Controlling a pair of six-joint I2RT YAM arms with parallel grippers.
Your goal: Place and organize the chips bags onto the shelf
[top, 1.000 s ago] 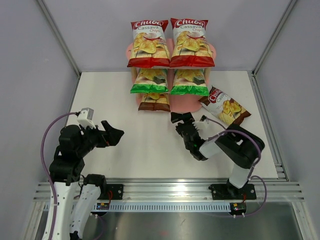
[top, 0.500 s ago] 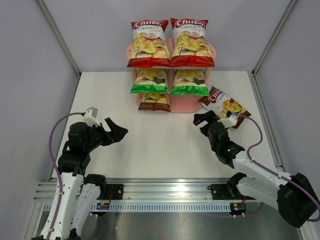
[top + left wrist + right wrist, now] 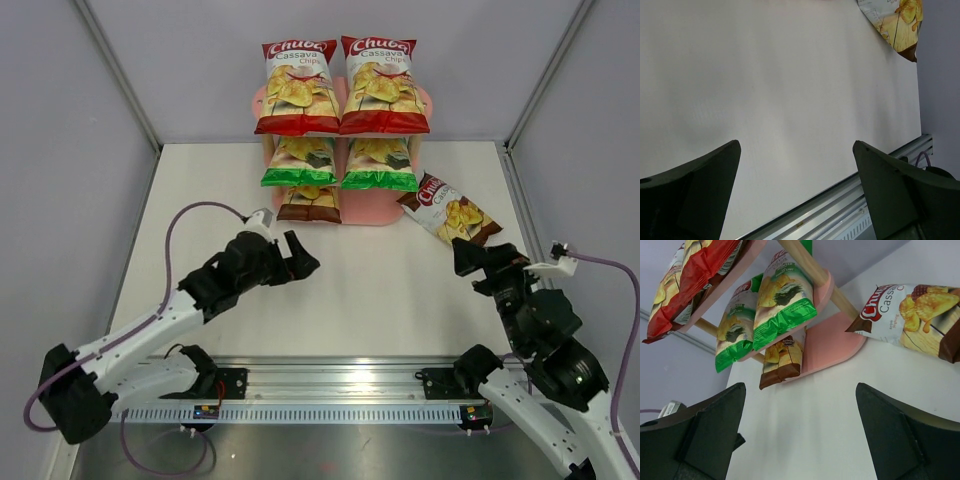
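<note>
Five of the six chips bags sat on the shelf (image 3: 375,212), sorted by colour. Two red bags (image 3: 297,88) were side by side on the top tier, two green bags (image 3: 300,160) were on the middle tier, and one brown bag (image 3: 308,204) was on the left half of the bottom board. The right half of that board was bare, and I judged it to be the slot meant for the sixth bag.

That last brown bag (image 3: 450,212) lay flat on the table (image 3: 360,300), face up and skewed, just beside the right end of the shelf's bottom board. I could not tell whether its corner touched the board.

My right hand (image 3: 475,260) was spread wide and held nothing. It hung over the table near the bag's near end, pointing toward the bag and the shelf. In its wrist view the bag lay ahead and off to the right, not between my fingers, so I judged I would have to shift right before closing. On so flat and glossy a bag, an edge looked like the surer place to pinch.

My left hand (image 3: 298,262) was also wide open and empty, in front of the shelf's left side and well apart from the loose bag.
</note>
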